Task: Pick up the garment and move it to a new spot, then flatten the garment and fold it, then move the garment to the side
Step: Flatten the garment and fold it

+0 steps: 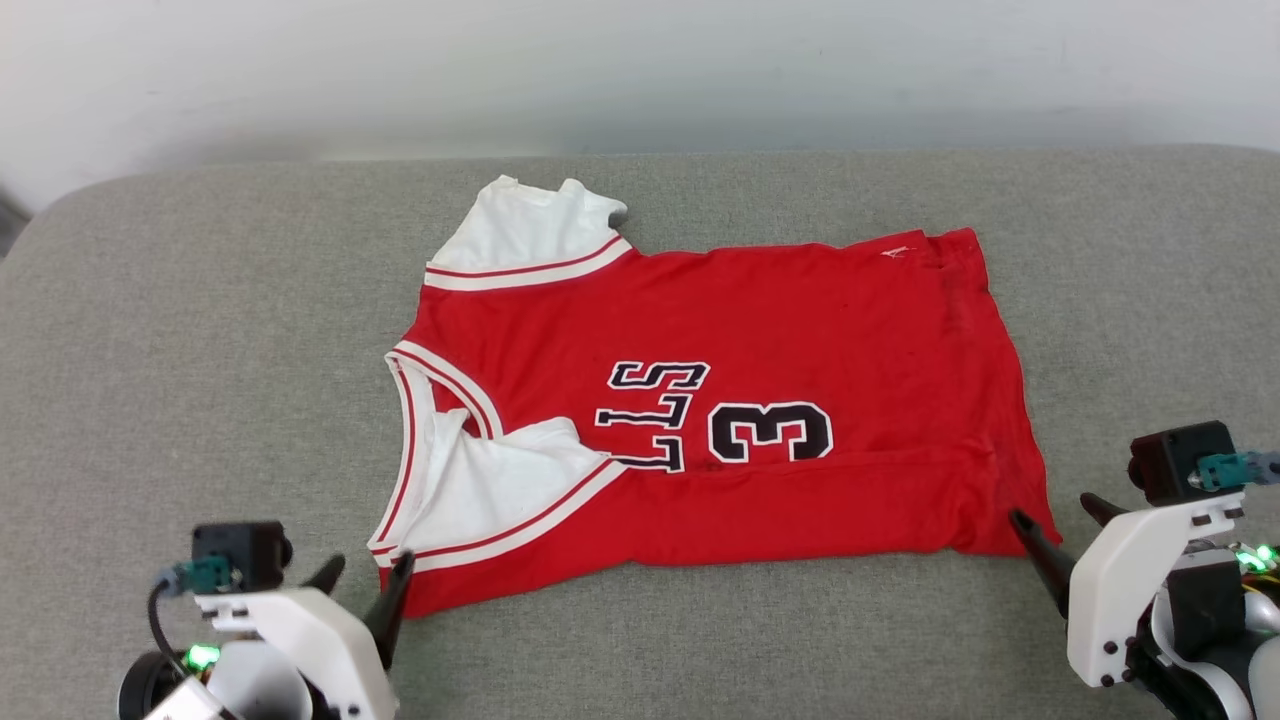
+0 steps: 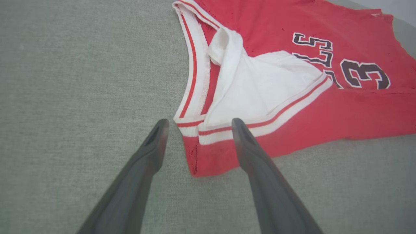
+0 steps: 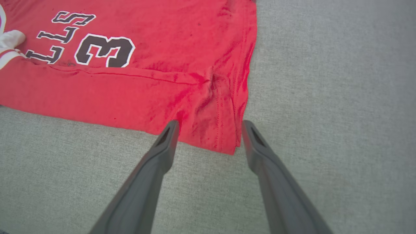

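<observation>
Left tool (image 1: 368,565) and right tool (image 1: 1052,510), both spread and empty, flank the two near corners of the shirt (image 1: 800,320), which lies flat on the grey table (image 1: 180,350), its near edge folded over.

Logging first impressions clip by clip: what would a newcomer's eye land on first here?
The red jersey lies across the middle of the grey surface, its near side folded over part of the lettering. The left claw and right claw stand open at its two near corners.

garment (image 1: 760,320) lettering: part hidden under fold, white sleeve (image 1: 500,480) | wrist views: garment cropped
</observation>
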